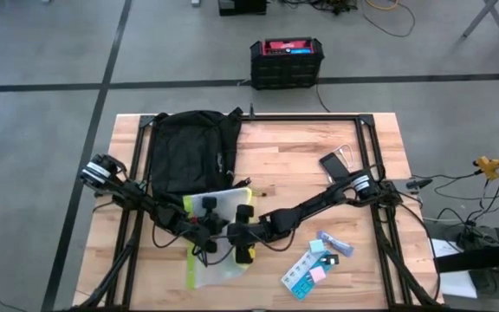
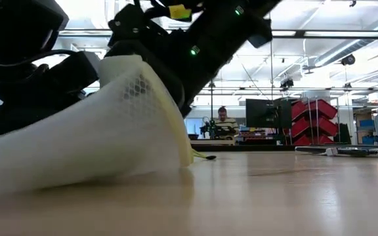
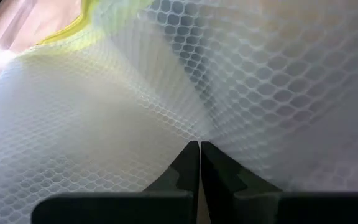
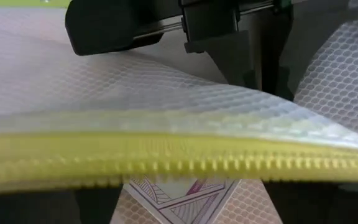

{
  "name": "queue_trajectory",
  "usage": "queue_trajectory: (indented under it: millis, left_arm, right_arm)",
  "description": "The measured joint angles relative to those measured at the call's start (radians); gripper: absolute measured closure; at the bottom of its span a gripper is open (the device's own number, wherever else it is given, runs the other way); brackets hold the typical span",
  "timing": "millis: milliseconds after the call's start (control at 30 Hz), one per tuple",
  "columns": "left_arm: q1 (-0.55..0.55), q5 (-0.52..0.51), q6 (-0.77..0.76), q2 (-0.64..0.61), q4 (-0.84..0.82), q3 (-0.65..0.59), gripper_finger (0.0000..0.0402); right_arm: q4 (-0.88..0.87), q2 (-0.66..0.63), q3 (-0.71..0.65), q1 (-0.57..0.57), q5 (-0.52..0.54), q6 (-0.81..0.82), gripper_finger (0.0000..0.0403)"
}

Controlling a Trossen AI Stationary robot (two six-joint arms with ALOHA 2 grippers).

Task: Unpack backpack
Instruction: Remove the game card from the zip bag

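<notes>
Lower centre: my left gripper (image 3: 199, 149) has its fingers (image 3: 185, 165) clamped together on the mesh pouch (image 3: 166, 93); I cannot tell my right gripper's (image 1: 243, 232) finger state.

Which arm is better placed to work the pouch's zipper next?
Right, probably. The right gripper sits at the yellow zipper, which fills its wrist view. The left gripper is shut on the mesh pouch wall, so it can steady the pouch.
</notes>
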Motion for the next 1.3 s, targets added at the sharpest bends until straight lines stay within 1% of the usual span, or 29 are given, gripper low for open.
queue_trajectory:
  millis: [167,267,333,533,600,700,867,933,1100,1200,1300]
  left_arm:
    - [0.001,-0.006,-0.007,-0.001,0.0,0.0,0.0402]
    - [0.001,-0.011,-0.01,-0.001,-0.001,0.0,0.0402]
    - [0.001,-0.011,-0.01,-0.001,-0.001,0.0,0.0402]
    - [0.001,-0.01,-0.025,-0.002,-0.001,0.0,0.0402]
    - [0.001,-0.009,-0.031,-0.002,-0.003,0.001,0.0402]
    - [0.001,-0.006,-0.032,-0.002,-0.003,0.001,0.0402]
    - [0.001,-0.005,-0.033,-0.002,-0.004,0.001,0.0402]
    - [0.001,-0.004,-0.033,-0.002,-0.004,0.001,0.0402]
    - [0.0,-0.003,-0.033,-0.002,-0.005,0.0,0.0402]
    - [0.0,-0.003,-0.036,-0.002,-0.005,-0.001,0.0402]
    - [0.0,-0.003,-0.039,-0.002,-0.006,-0.002,0.0402]
  right_arm:
    - [-0.109,0.0,0.078,-0.01,0.015,-0.019,0.0031]
    - [-0.139,-0.003,0.102,-0.021,0.016,-0.021,0.0011]
    - [-0.16,-0.003,0.119,-0.024,0.019,-0.032,0.0005]
    - [-0.233,-0.004,0.164,-0.029,0.013,-0.049,0.0005]
    - [-0.251,-0.007,0.156,-0.029,0.012,0.008,0.0003]
    - [-0.278,-0.006,0.131,-0.028,-0.001,0.151,0.0003]
    - [-0.261,0.029,0.107,-0.026,-0.027,0.253,0.0003]
    - [-0.243,0.057,0.109,-0.026,-0.04,0.268,0.0003]
    - [-0.226,0.099,0.11,-0.028,-0.031,0.31,0.0006]
    - [-0.247,0.101,0.111,-0.031,-0.022,0.307,0.0013]
    - [-0.282,0.082,0.11,-0.035,-0.001,0.27,0.0017]
